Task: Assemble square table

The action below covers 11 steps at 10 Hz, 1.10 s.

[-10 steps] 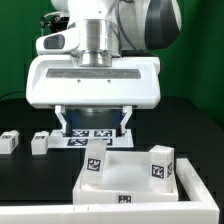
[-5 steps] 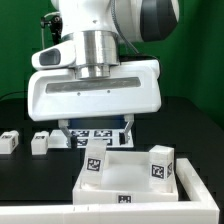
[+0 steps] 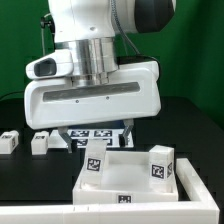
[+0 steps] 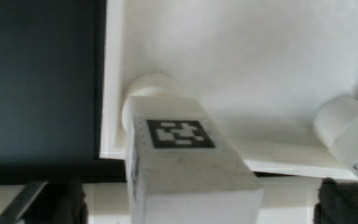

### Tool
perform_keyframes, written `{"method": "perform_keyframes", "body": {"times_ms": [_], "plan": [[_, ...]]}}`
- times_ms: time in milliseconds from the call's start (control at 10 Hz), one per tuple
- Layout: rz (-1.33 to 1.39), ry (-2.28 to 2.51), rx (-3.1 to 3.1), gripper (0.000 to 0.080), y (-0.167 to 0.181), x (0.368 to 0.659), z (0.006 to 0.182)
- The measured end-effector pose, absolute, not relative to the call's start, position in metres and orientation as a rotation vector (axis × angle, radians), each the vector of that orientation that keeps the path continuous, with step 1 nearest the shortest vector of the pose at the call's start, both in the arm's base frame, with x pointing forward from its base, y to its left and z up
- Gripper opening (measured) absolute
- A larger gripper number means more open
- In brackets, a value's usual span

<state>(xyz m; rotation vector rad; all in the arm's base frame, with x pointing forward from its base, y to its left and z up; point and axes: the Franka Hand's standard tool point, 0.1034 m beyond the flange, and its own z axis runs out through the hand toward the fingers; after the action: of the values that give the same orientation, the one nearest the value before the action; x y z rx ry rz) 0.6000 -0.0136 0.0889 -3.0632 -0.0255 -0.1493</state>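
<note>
The white square table top lies at the front with its raised rim up. Two white tagged legs stand on it, one toward the exterior view's left and one toward its right. My gripper hangs open just above and behind the left one. In the wrist view that leg runs up between my dark fingers, untouched on both sides, with the gripper open around it. The table top fills the upper right of the view, and the other leg shows at the edge.
Two loose white legs lie on the black table at the exterior view's left. The marker board lies behind the table top, partly hidden by my hand. A long white rail borders the front and the exterior view's right.
My hand has tilted and come lower over the left leg. The jaws have stayed open and no part has moved.
</note>
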Motion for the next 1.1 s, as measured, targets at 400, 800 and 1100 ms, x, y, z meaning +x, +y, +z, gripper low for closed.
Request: {"method": "perform_keyframes", "body": {"times_ms": [400,800,1100], "plan": [[-0.150,-0.038,-3.067,0.0391,-0.0249,0.5999,0.0881],[-0.150,-0.051,-3.068,0.0285,-0.0248,0.5997,0.0867],[-0.147,0.000,-3.066,0.0285,-0.0250,0.5995,0.0867]]}}
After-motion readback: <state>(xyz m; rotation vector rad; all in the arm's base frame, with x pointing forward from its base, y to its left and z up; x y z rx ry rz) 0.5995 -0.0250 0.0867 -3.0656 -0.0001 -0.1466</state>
